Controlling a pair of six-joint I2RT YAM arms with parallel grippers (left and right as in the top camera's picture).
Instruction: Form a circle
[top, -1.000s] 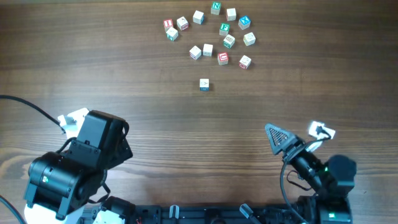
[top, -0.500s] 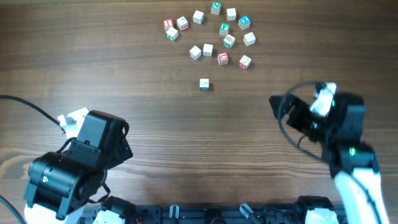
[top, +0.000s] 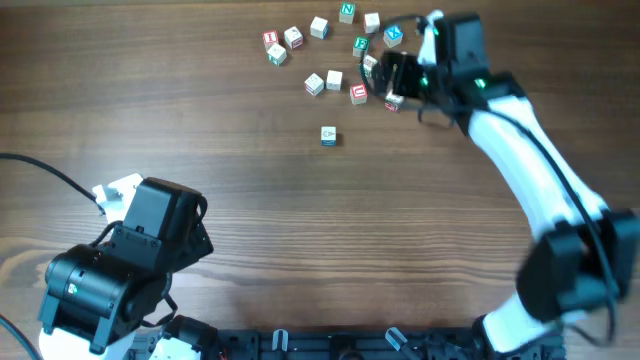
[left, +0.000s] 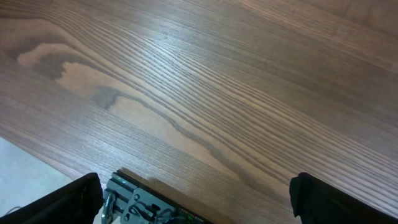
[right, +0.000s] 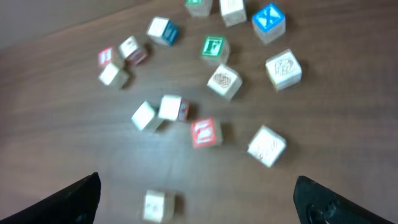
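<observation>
- The alphabet cubes (top: 334, 60) lay scattered loosely at the far middle of the desk (top: 300, 200), forming no ring.
- One lone cube (top: 328, 136) sat apart, nearer the robot than the cluster.
- The right tool (top: 395, 75) hung over the cluster's right side, jaws spread wide, gripping nothing.
- The left tool (left: 196, 199), well away from the cluster, gaped wide over bare wood, empty.

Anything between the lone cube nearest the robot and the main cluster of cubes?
No: bare wood separates the lone cube from the cluster, per the overhead view.
</observation>
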